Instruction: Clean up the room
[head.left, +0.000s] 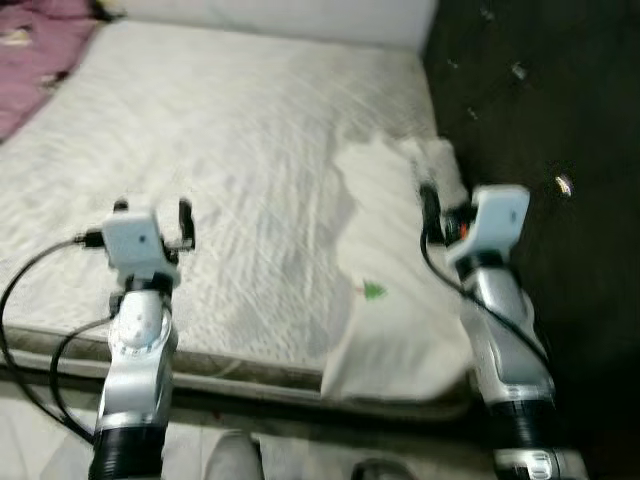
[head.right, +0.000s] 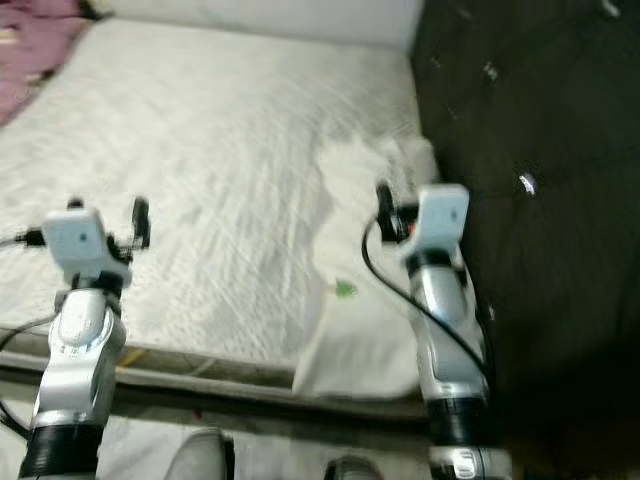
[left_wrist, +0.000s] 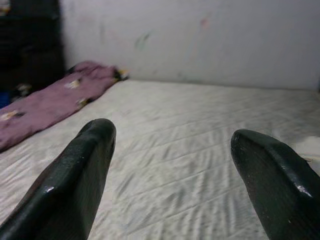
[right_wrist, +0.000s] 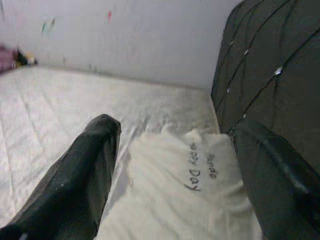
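A purple blanket (head.left: 35, 60) lies at the bed's (head.left: 220, 150) far left corner. The left hand (left_wrist: 172, 175) hovers, fingers wide apart and empty, over the near edge. A cream cloth (head.left: 395, 290) lies along the right edge, by the dark headboard (head.left: 540, 120); the right hand (right_wrist: 175, 165) hovers over it, wide and empty.

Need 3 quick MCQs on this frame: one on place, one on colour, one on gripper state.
1. Where does the white cloth lie?
A. On the bed beside the dark headboard
B. On the floor
C. On the purple blanket

2. What colour is the blanket at the far corner of the mattress?
A. Green
B. Purple
C. Yellow

3. How is the right gripper?
A. Shut on the cloth
B. Shut, empty
C. Open, above the cloth

Answers: 1 A, the cloth sits against the tufted headboard; 2 B, the left wrist view shows it purple; 3 C, its fingers stand apart with the cloth below them.
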